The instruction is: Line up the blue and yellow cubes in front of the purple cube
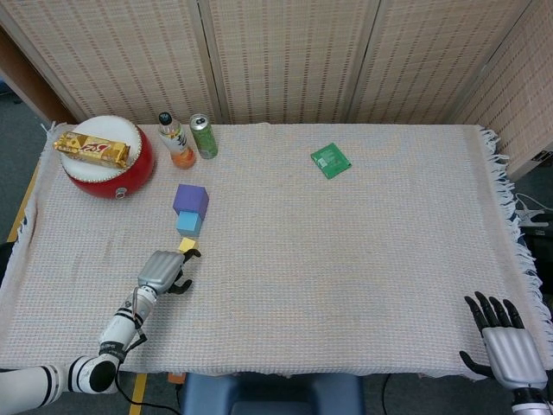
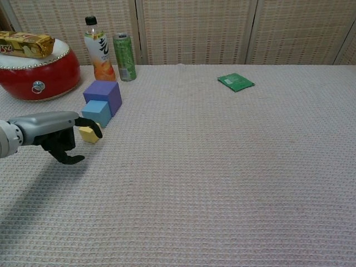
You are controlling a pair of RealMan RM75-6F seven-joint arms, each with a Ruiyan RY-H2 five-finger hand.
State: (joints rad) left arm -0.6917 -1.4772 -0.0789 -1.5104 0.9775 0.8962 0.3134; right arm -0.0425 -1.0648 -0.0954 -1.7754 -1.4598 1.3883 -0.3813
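3 cubes (image 1: 190, 200) lined nr left edge

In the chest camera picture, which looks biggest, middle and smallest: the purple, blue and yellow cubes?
Largest to smallest:
1. purple cube
2. light blue cube
3. small yellow cube, partly covered by the left hand; still clearly smallest, though nearest the camera.

The left hand (image 2: 53, 133) reaches over the yellow cube (image 2: 87, 134), its dark fingertip hiding part of the cube's top; contact cannot be judged. The left forearm runs off the chest view's left edge. The right hand (image 1: 508, 350) is cropped at the head view's bottom edge. The bottle's (image 2: 96, 49) label print is unreadable.
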